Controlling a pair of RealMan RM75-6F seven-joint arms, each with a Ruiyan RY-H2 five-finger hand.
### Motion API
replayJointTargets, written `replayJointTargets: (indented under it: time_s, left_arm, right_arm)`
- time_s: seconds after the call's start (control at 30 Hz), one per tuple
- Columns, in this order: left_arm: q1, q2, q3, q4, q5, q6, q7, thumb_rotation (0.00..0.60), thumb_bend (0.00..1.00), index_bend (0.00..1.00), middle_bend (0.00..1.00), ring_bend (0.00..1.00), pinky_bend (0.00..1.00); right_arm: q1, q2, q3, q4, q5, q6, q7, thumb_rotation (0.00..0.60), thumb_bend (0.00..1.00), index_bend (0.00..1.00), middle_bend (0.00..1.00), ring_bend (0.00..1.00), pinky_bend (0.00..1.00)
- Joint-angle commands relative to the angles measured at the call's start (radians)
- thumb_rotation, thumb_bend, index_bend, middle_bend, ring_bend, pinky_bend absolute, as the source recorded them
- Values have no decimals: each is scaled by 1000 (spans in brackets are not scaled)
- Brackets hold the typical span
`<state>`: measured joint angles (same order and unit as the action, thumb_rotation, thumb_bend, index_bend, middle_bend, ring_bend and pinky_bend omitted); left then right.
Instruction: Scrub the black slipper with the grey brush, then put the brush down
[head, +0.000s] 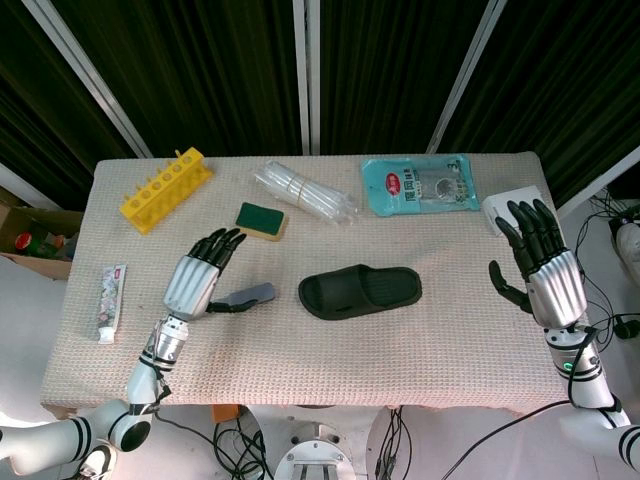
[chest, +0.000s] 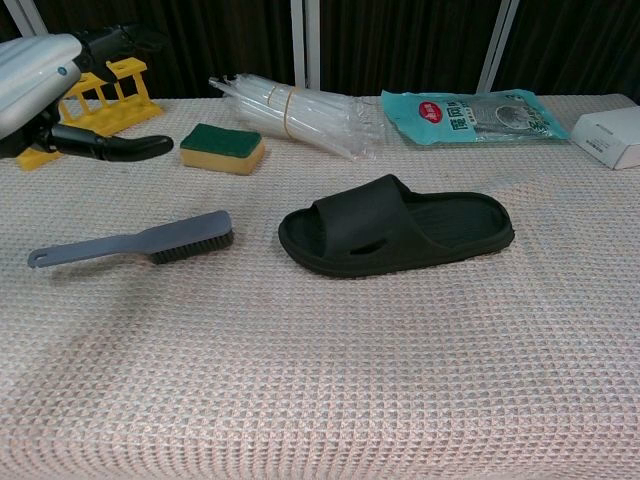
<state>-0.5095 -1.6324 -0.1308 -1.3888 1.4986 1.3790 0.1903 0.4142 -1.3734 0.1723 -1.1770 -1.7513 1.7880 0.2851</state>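
Note:
The black slipper (head: 360, 290) (chest: 395, 226) lies sole down at the middle of the table, toe end to the left. The grey brush (head: 250, 296) (chest: 140, 240) lies on the cloth just left of it, bristles nearest the slipper and handle pointing left. My left hand (head: 200, 275) (chest: 60, 90) hovers above the brush handle with fingers spread and nothing in it. My right hand (head: 540, 262) is raised at the table's right edge, fingers apart and empty; the chest view does not show it.
At the back stand a yellow tube rack (head: 166, 187), a green and yellow sponge (head: 260, 220) (chest: 222, 147), a bundle of clear tubes (head: 305, 192), a blue packet (head: 420, 184) and a white box (head: 505, 208). A toothpaste tube (head: 112, 302) lies at the left edge.

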Motion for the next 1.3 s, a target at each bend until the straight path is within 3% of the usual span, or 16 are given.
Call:
replayJointTargets:
  time_s: [0.03,0.2,0.37,0.53,0.7,1.0,1.13,1.3]
  left_arm:
    - [9,-20,-5,15,-2,2,-21,97,7,34,46,71,213]
    - [9,-23,2,20,3,-8,-15,103,7,33,51,71,212]
    - [4,-8,13,-26,-71,-100,94,206,49,34,62,77,214]
    - [-2,-28,12,-71,-200,-196,211,249,81,155,179,152,304]
    - [-7,-63,-2,-50,-250,-214,240,252,128,266,279,206,351]
    - [-14,-82,1,-26,-299,-242,275,251,156,320,316,220,356]
    - [-15,-92,2,-10,-294,-233,277,323,184,348,340,237,360]
    - [-10,-100,12,4,-286,-217,291,350,192,358,351,244,360]
  right_arm:
    - [-1,-5,-2,11,1,2,10,600,451,0,0,0,0]
    - [-2,-9,-5,19,6,0,10,600,453,0,0,0,0]
    - [-3,-5,-7,16,9,-3,6,600,453,0,0,0,0]
    - [0,-1,-18,24,-3,-7,17,600,464,0,0,0,0]
    - [1,-4,-19,32,0,-11,19,600,470,0,0,0,0]
    - [2,-9,-19,38,11,-19,18,600,474,0,0,0,0]
    - [0,-10,-19,43,15,-18,17,600,477,0,0,0,0]
    - [-1,-8,-18,43,18,-17,15,600,477,0,0,0,0]
